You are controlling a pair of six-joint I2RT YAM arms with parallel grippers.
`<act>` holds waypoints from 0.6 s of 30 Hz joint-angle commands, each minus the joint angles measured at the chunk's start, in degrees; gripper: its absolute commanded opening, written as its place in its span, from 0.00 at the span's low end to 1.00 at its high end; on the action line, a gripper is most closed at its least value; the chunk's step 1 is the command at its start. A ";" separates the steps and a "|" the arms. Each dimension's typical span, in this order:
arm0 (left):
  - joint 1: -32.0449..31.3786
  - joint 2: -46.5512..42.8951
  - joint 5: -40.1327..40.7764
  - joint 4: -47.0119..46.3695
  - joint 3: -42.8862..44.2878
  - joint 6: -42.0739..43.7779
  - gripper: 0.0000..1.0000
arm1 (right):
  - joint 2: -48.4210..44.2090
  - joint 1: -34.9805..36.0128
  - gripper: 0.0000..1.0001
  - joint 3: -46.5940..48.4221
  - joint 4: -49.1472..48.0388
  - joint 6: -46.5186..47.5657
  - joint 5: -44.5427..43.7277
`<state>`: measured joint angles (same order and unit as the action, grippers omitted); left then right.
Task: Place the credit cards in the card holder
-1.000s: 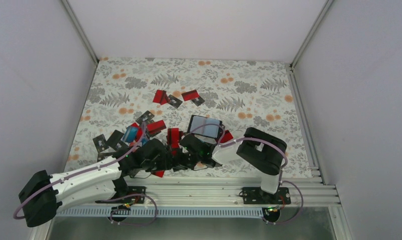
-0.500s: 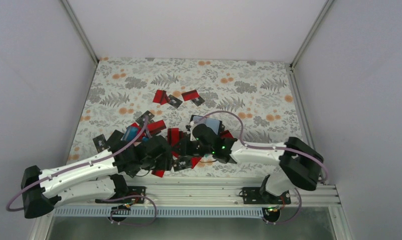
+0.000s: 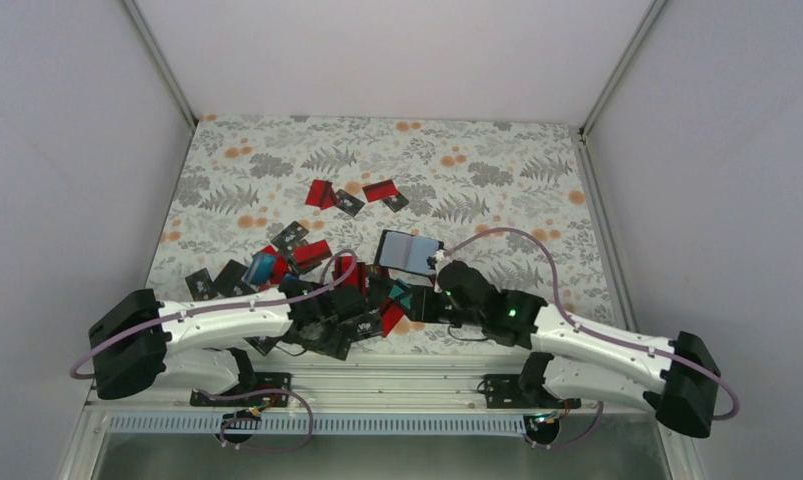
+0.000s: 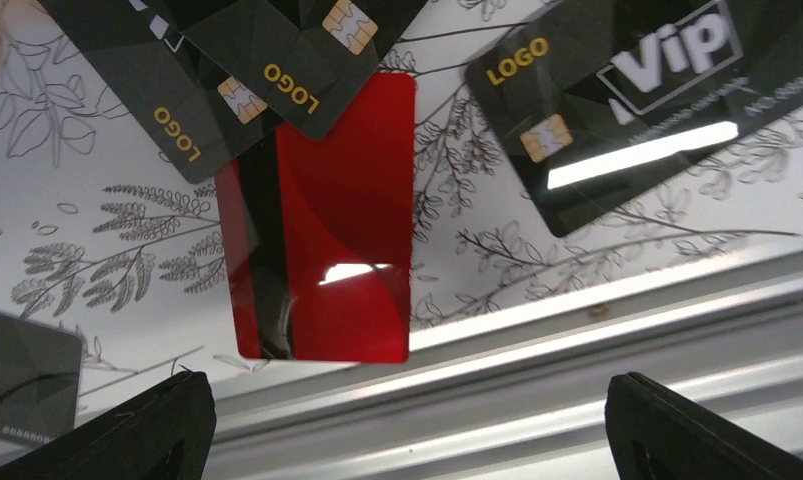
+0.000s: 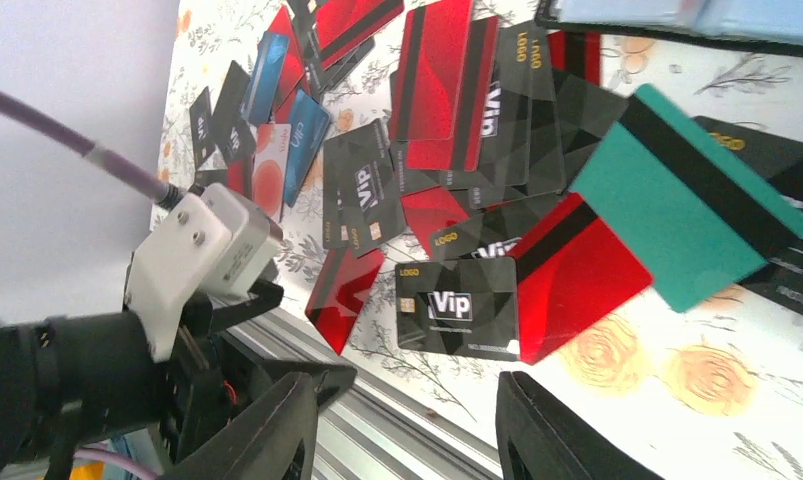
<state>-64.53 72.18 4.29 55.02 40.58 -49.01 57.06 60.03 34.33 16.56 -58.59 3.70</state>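
Credit cards lie scattered: red ones at mid-table and a mixed pile near the front. The card holder lies open behind the pile, pale blue inside, its edge in the right wrist view. My left gripper hangs open over the front edge, nothing between its fingers; a red card and black VIP card lie just ahead. My right gripper is open and empty, with a teal card, red card and black VIP card ahead.
A metal rail runs along the table's front edge right under both grippers. The left arm's wrist sits close to the left of the right gripper. White walls enclose the patterned mat.
The right arm unfolded and rose to the right, and its gripper went from shut to open. The left gripper opened wider and barely moved along the front edge.
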 commanded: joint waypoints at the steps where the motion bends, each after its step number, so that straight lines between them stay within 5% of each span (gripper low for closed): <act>1: 3.68 0.13 -0.71 -4.55 -2.60 2.67 0.94 | -5.18 -0.79 0.48 -2.23 5.29 0.94 -3.55; 18: 10.09 8.96 -6.82 -9.77 -6.97 0.79 0.75 | -12.46 -1.88 0.49 -4.19 8.18 2.14 -3.76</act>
<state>-54.74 78.19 -0.27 47.81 36.71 -46.50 47.09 58.94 30.59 22.68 -57.32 1.78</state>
